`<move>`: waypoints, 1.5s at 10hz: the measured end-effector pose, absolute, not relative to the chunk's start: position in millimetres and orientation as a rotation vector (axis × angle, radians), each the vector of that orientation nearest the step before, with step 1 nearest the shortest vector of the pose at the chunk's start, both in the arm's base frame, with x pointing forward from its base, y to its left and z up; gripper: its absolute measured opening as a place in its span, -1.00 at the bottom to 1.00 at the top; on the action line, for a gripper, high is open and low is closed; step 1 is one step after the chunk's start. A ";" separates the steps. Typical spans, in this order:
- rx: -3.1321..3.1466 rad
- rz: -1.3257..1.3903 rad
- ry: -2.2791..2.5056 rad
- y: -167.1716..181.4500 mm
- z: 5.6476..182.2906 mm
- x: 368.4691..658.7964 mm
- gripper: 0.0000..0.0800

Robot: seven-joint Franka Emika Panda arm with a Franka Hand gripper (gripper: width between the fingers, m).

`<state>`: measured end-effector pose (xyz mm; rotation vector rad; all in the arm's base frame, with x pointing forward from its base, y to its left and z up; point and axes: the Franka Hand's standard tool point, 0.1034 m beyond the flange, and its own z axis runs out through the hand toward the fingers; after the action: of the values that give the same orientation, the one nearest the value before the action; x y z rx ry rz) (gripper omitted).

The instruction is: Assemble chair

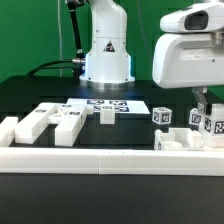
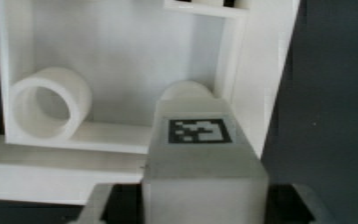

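the work surface was a black table (image 1: 40, 95), matt and dark. a green backdrop (image 1: 35, 30) closed off the room behind it, and the arm's white base (image 1: 105, 55) stood at the far edge. a low white border rail (image 1: 100, 157) ran along the near edge. the marker board (image 1: 115, 104) lay flat on the table just in front of the base.

the chair was in pieces on the table. blocky white parts (image 1: 55, 123) lay towards the exterior view's left, near the marker board. a cluster of tagged pieces (image 1: 163, 116) stood towards the exterior view's right, close to the rail.

the gripper (image 1: 204, 106) hung among that right-hand cluster, below the arm's bulky white wrist housing (image 1: 190, 55). in the wrist view its dark fingers (image 2: 119, 205) were clamped on either side of a narrow white piece (image 2: 197, 165), whose square marker tag (image 2: 197, 130) faced the camera. just behind that piece lay a white framed part (image 2: 149, 55) with a round ring (image 2: 48, 105) set inside its recess. whether the two touched could not be told.
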<state>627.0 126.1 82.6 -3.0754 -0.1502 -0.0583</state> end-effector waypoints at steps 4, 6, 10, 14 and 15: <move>-3.008 -0.044 0.490 123.9 81.6 626.8 -0.28; -2.920 -0.025 0.817 122.3 81.5 627.4 -0.27; -2.684 0.004 1.393 126.3 80.5 627.1 -0.27; -2.428 0.043 1.790 126.5 80.3 627.2 -0.27; -2.402 0.046 1.825 126.9 80.3 627.2 -0.27</move>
<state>627.2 126.9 80.3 -2.4017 1.8251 0.0457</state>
